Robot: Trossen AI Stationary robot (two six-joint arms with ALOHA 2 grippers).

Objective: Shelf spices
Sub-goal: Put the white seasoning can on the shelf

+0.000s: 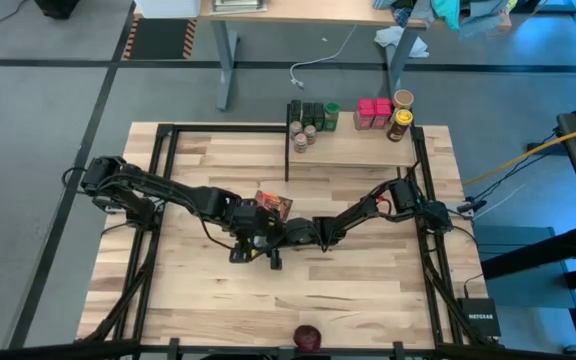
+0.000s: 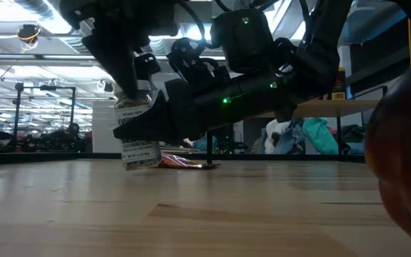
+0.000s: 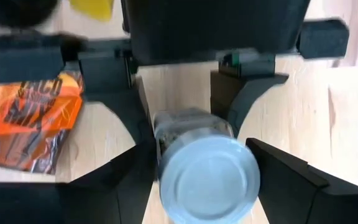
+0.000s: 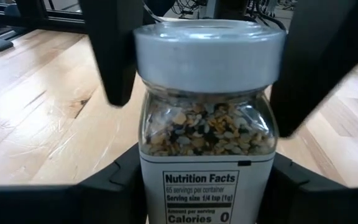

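Note:
A clear spice jar (image 4: 207,137) with a pale grey cap and a white label stands upright at the table's middle. My right gripper (image 4: 207,186) is shut on it, reaching in level from the right. My left gripper (image 3: 207,186) comes down from above, open. Its fingers (image 4: 120,56) stand on either side of the cap (image 3: 207,177). An orange-red flat packet (image 1: 273,205) lies flat on the tabletop just beyond the jar. The shelf (image 1: 353,148) at the far right carries several jars and two pink-red boxes (image 1: 372,112). My right gripper pinches the jar's body at label height (image 4: 149,186) between its two fingers, one on each side. The fingers come level from the table's right. The jar stays upright, its base (image 2: 140,165) at the tabletop; whether it rests there I cannot tell. My left gripper's fingers flank the cap from above; whether they touch it I cannot tell.
Black frame rails (image 1: 158,150) run along the table's left, far and right sides. A dark red round thing (image 1: 308,337) sits at the near edge and fills the low view's right side (image 2: 405,143). Bare wood (image 1: 368,290) lies near the arms.

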